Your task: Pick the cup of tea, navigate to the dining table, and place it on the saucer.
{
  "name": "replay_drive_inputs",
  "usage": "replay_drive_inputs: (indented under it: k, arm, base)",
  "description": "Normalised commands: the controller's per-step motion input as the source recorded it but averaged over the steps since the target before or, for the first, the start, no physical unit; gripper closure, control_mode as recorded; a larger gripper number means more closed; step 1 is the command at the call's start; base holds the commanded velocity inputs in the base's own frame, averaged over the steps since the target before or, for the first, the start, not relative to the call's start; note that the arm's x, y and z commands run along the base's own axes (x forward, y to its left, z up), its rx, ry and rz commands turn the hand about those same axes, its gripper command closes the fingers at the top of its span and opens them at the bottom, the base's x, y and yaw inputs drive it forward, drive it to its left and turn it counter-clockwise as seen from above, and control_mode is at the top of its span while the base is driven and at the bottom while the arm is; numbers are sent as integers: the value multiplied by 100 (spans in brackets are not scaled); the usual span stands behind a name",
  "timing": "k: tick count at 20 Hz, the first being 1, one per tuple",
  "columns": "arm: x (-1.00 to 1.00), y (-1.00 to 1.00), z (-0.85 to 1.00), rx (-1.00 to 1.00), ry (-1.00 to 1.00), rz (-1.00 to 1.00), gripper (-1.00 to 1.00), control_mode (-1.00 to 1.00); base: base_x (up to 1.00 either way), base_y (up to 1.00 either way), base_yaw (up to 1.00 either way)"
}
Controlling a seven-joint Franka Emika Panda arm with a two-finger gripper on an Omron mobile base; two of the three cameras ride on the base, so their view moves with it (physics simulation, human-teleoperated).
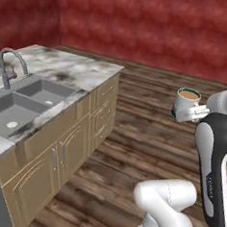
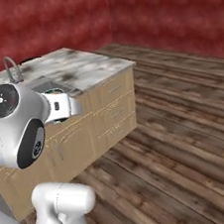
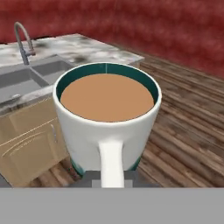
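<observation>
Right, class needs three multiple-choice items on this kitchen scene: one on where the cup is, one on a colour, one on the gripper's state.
1. Where is the cup?
A. in the sink
B. held up over the wood floor
C. on the counter

2. What colour is the wall?
A. red
B. blue
C. white

3. The gripper is:
A. open, holding nothing
B. shut on the cup
C. shut on the tap

Answers:
1 B, the floor lies below it.
2 A, red in every view.
3 B, the hand view shows the handle clamped.
</observation>
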Motion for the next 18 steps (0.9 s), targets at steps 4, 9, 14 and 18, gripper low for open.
replay_drive_inputs:
  k: [4,9,14,18]
  arm:
    - [0,0,0,0,0,0,100,100]
    - [0,0,0,0,0,0,100,100]
    - [0,0,0,0,0,0,100,100]
    - [0,0,0,0,0,0,100,100]
  base:
    - [100,24,-48]
    - [100,27,-24]
    - [100,6,-7]
    - [100,-4,0]
